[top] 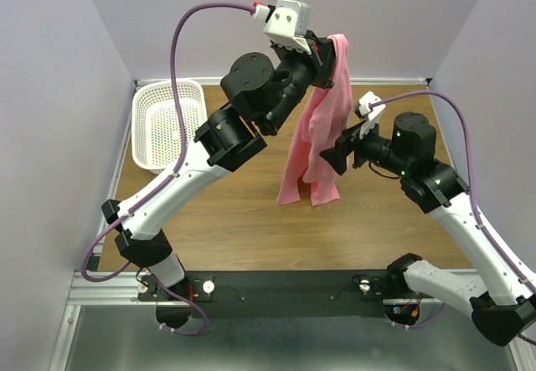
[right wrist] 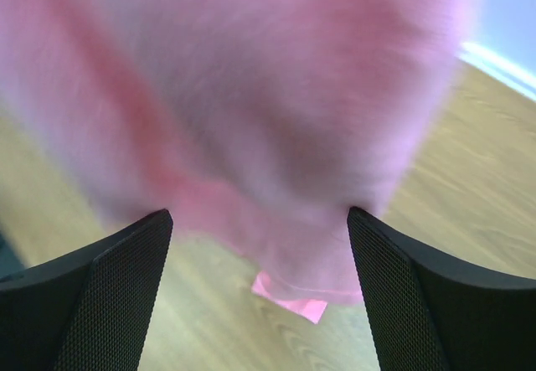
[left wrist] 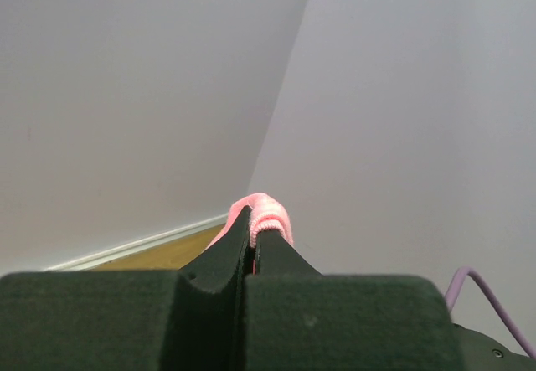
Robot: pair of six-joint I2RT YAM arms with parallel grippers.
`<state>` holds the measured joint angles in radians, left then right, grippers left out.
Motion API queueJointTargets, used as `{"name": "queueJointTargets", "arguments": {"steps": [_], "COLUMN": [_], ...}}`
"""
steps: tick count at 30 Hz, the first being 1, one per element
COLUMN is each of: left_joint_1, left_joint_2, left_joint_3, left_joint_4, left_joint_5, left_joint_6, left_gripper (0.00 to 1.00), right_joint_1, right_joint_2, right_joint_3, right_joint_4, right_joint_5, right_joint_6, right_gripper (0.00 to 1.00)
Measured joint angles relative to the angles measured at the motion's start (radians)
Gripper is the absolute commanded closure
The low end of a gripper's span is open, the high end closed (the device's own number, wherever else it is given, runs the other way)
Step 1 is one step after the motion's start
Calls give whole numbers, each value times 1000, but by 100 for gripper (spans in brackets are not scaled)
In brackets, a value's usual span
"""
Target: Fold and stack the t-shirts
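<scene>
1. One pink t-shirt (top: 314,145) hangs in the air well to the right of the white basket (top: 141,136), bunched into a long drape rather than spread flat.
2. My left pincer (top: 329,55) is clenched on the top of the t-shirt, higher than the basket and to its right. In my left wrist view a small ridge of pink cloth bulges out between the pressed-together fingertips.
3. From that grip the cloth falls toward the wooden table (top: 234,220). Its lowest edge ends to the right of the basket and nearer my bases than the basket is. I cannot tell whether that edge touches the wood or hangs just above it.
4. My right pincer (top: 341,155) is released, its jaws spread wide. It sits on the side of the t-shirt away from the basket, at about the middle of the drape.
5. In my right wrist view blurred pink cloth fills the space ahead of my two black fingers (right wrist: 109,279). I cannot tell whether either finger touches it.
6. At the table's far left corner, the basket stands apart from the t-shirt and both pincers. My left arm's purple cable (top: 177,61) crosses in front of the basket in the top view.
</scene>
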<state>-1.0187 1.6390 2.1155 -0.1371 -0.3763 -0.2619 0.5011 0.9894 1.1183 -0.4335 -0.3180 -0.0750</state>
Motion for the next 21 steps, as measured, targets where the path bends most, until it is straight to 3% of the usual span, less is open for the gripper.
{"name": "queueJointTargets", "arguments": {"steps": [2,5,12,21], "left_joint_1": [0,0,0,0], "left_joint_2": [0,0,6,14], "left_joint_3": [0,0,39,58], "left_joint_4": [0,-10,-66,-88], "left_joint_5": [-6,-38,-140,-181], "left_joint_6": [0,-9,-43,-64], "left_gripper": [100,100,100,100], "right_joint_1": [0,-1,-1,5], "right_joint_2": [-4,-10,-82,16], "right_joint_3": [0,-3,-48,-48], "right_joint_4": [24,40,39,25], "right_joint_5": [76,49,-296,-509], "right_joint_6": [15,14,-56,-82], "right_gripper": [8,9,8,10]}}
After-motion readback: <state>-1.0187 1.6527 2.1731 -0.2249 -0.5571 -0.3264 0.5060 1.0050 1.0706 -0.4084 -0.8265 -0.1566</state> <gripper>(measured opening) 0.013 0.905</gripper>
